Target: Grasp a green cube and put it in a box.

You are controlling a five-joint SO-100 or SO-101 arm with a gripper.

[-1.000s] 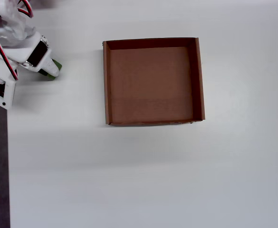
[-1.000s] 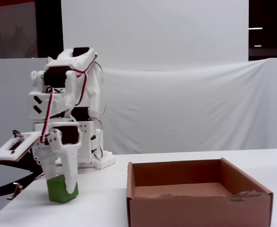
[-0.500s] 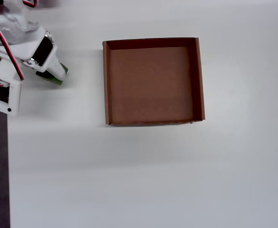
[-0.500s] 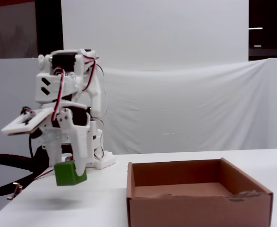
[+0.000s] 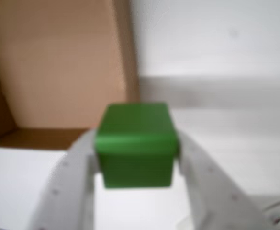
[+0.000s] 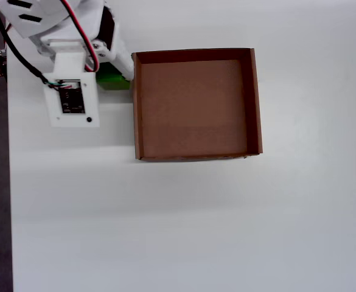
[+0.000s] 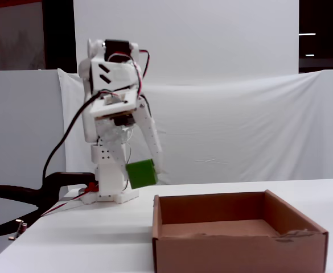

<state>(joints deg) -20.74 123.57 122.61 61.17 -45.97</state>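
A: Step in hand?
B: Carrying. End effector (image 5: 136,158) clamped on the green cube (image 5: 136,143), one finger on each side, seen in the wrist view. Held in the air above the white counter (image 6: 184,225), just beside the cardboard box (image 6: 137,109), not over it yet.

A: Next move?
B: Probably to travel further over the near wall, then to lower and to spread the fingers. Box empty, so no obstacle inside.

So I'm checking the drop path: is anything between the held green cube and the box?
Nothing. In the fixed view the green cube, held in the gripper, hangs above bare table beside the box; the overhead view agrees.
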